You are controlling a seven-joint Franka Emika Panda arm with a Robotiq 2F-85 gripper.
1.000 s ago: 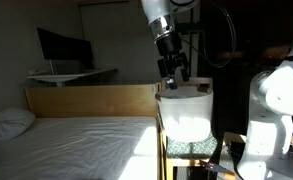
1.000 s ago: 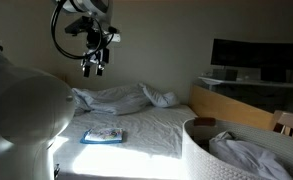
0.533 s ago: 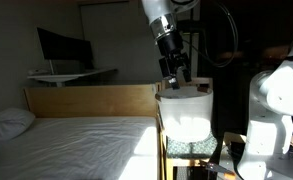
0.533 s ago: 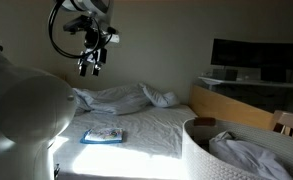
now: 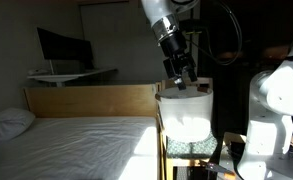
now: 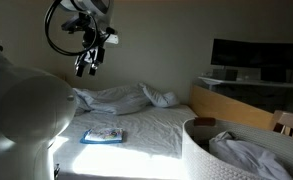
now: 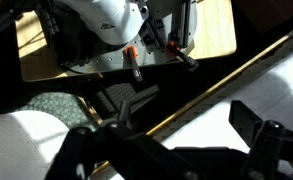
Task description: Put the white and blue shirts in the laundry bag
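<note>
— What do we make out?
— One tall, round white fabric laundry bag [image 5: 184,118] with a rolled rim, beside the wooden bed end [image 5: 91,100], with white cloth [image 6: 248,157] bunched inside.
— Our black gripper [image 5: 183,84]?
— Jaws spread, empty, off to the side of the bag. One flat white and blue cloth [image 6: 103,135] lies on the bed [image 6: 156,125].

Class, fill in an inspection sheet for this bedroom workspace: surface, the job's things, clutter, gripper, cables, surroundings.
Surface: bed, white sheet, partly sunlit.
Job's things: laundry bag upright beside the bed, white cloth inside, likely the white shirt; white and blue shirt flat on the bed.
Clutter: crumpled white bedding; pillow.
Gripper: gripper open, empty, off to the side of the bag.
Cables: black cable loop on the arm, off the bed.
Surroundings: wooden bed frame; monitor on a desk; dim room.
</note>
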